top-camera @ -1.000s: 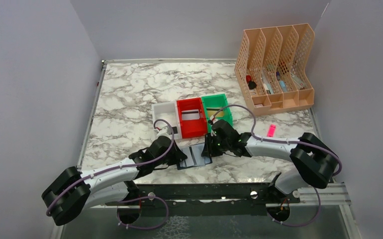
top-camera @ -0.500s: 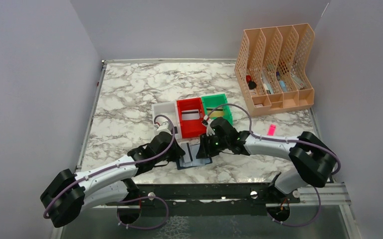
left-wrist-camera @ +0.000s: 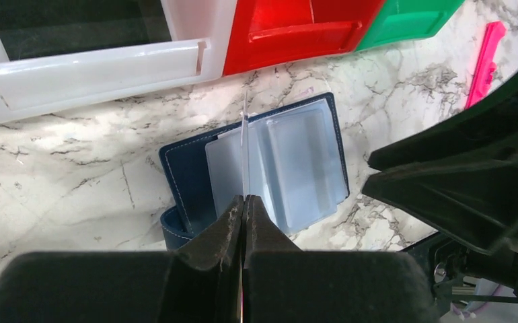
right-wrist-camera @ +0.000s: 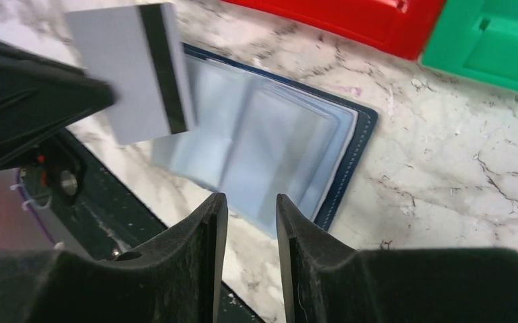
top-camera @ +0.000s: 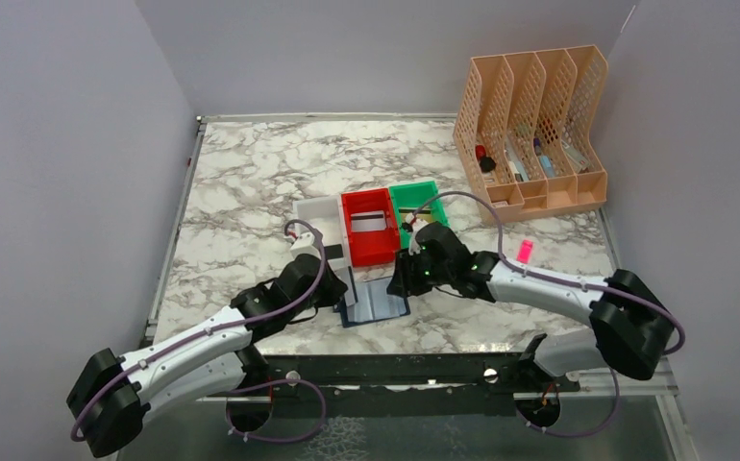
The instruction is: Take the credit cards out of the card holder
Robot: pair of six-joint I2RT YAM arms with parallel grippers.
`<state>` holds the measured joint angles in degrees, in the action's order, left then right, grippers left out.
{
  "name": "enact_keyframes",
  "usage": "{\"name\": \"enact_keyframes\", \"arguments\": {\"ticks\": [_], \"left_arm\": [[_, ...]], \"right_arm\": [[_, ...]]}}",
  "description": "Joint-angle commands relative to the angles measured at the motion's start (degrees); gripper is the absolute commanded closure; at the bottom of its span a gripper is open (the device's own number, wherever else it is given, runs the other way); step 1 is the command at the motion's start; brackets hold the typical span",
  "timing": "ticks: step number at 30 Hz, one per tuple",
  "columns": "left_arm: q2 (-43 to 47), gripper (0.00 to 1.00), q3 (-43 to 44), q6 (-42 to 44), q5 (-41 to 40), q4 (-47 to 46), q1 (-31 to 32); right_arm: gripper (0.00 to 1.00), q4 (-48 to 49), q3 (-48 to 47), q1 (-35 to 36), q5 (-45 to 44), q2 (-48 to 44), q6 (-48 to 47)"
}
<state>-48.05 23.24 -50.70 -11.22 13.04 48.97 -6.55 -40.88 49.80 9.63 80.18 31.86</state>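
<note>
We see a navy card holder (left-wrist-camera: 182, 168) of stitched, matt, leather-like material with glossy clear plastic sleeves (left-wrist-camera: 297, 161). The grey credit card (right-wrist-camera: 122, 74) looks like smooth plastic. The red bin (left-wrist-camera: 297, 33) and white bin (left-wrist-camera: 88, 67) are shiny plastic. The marbled tabletop (left-wrist-camera: 75, 175) looks polished.

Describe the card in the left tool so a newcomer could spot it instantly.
On the marble table, on the near side of the red bin, the navy card holder lies open. Over it the left tool pinches a card: silvery-grey with one black stripe, the only card gripped by a tool.
</note>
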Motion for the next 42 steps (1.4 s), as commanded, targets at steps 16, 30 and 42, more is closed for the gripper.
{"name": "enact_keyframes", "arguments": {"ticks": [16,30,42], "left_arm": [[3.3,1.00,1.7,10.8,11.2,-15.5,-1.5],[-1.7,1.00,-3.2,7.6,41.9,-33.6,-16.5],[0.4,1.00,-4.1,7.5,45.0,-35.7,-16.6]], "right_arm": [[0.11,10.4,9.7,0.1,-9.8,-19.8,2.3],[0.06,13.4,6.8,-3.2,8.2,-19.6,0.6],[0.31,30.9,10.6,-11.7,35.2,-11.1,10.4]]}}
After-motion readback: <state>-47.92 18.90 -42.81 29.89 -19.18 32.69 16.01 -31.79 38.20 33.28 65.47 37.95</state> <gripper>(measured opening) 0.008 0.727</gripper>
